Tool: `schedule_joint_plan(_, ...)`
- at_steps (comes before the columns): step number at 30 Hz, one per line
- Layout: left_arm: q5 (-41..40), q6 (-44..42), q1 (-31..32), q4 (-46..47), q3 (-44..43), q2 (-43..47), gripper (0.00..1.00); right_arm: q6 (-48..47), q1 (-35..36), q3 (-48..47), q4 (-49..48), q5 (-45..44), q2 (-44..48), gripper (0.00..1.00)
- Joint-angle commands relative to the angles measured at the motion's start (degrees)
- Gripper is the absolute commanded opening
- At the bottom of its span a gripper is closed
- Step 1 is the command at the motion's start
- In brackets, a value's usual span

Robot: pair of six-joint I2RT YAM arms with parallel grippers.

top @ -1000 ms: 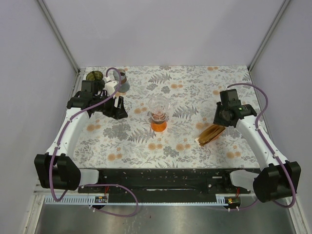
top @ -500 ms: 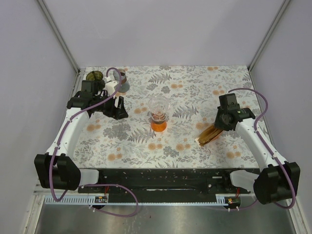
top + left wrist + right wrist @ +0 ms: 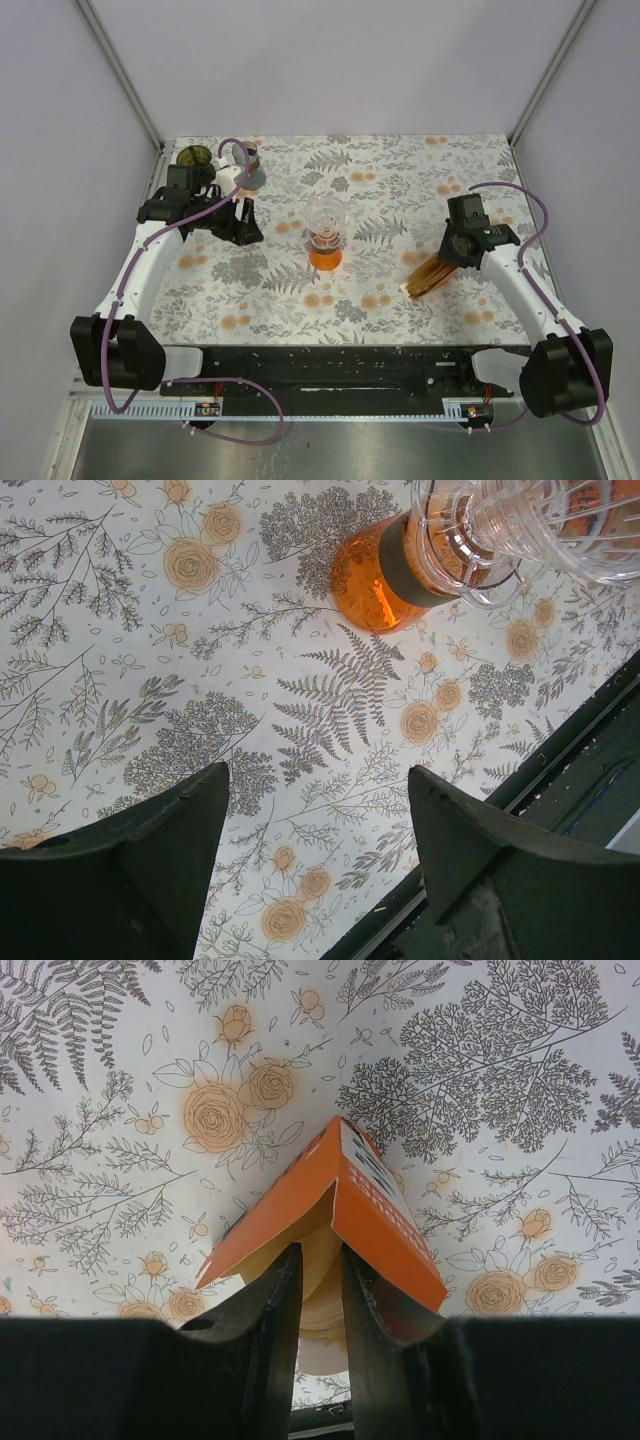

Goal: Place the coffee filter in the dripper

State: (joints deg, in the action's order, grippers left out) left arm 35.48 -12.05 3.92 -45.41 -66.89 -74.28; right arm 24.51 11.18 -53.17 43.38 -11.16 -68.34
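The clear glass dripper sits on an orange carafe at mid-table. An orange filter box lies on its side at the right, its open end facing my right gripper. The two right fingers reach into that opening, narrowly apart, one on each side of the stack of pale coffee filters. My left gripper hangs wide open over bare cloth, left of the dripper, with nothing between its fingers.
A dark green cup and a grey-and-brown vessel stand at the back left corner behind the left arm. The flowered cloth covers the table. A black rail runs along the near edge.
My right gripper has moved down and slightly left toward the filter box, its fingers at the same narrow spacing. The left arm, box and dripper have not moved.
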Motion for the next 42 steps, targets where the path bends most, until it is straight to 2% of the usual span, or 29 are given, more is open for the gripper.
schedule_joint_plan(1,1.9,-1.0,-0.3,0.8,-0.5,1.4,0.76,0.6,0.0,0.4,-2.8,-2.6,-0.7,0.3)
schedule_joint_plan(8,2.3,-1.0,-0.4,0.7,-0.6,1.5,0.76,1.2,-0.1,0.8,-3.2,-3.6,-1.6,0.23)
schedule_joint_plan(14,2.6,-1.1,-0.4,0.6,-0.6,1.6,0.76,1.9,-0.1,0.8,-3.4,-4.0,-1.4,0.04)
schedule_joint_plan(16,2.7,-1.1,-0.4,0.6,-0.6,1.6,0.76,2.2,-0.1,0.6,-3.2,-3.3,-0.7,0.0)
schedule_joint_plan(42,2.4,-2.3,-0.6,-1.3,-2.0,1.7,0.76,1.9,0.3,-10.5,10.2,11.0,7.4,0.0)
